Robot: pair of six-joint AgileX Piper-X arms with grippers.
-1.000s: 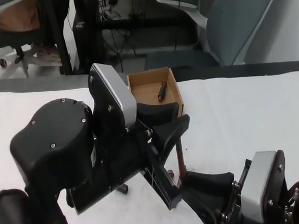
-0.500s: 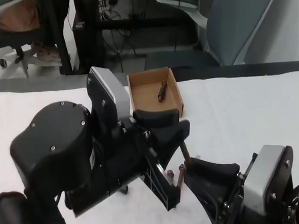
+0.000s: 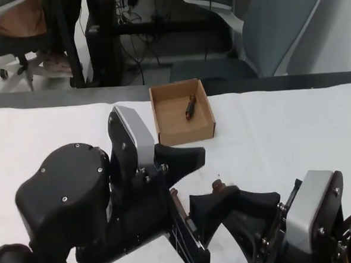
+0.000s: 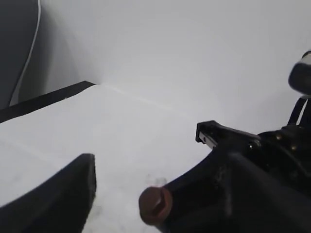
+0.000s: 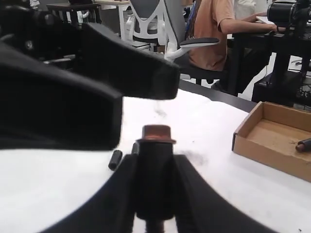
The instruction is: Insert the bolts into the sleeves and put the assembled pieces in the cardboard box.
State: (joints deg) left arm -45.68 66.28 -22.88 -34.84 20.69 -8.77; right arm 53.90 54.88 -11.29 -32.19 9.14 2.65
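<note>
One cardboard box [image 3: 186, 131] sits forward of both arms; short of it, the left gripper [image 3: 192, 205] stands spread around the right gripper [image 5: 155, 162], which pinches a seemingly sleeved bolt [image 5: 156, 132], long axis along its fingers, head outward.

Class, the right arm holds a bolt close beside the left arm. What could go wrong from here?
The right gripper grips the bolt below its head, lying along the fingers. The bolt could tilt or slip on the way to the cardboard box. The left gripper sits very close, so a lift might knock the two together.
</note>
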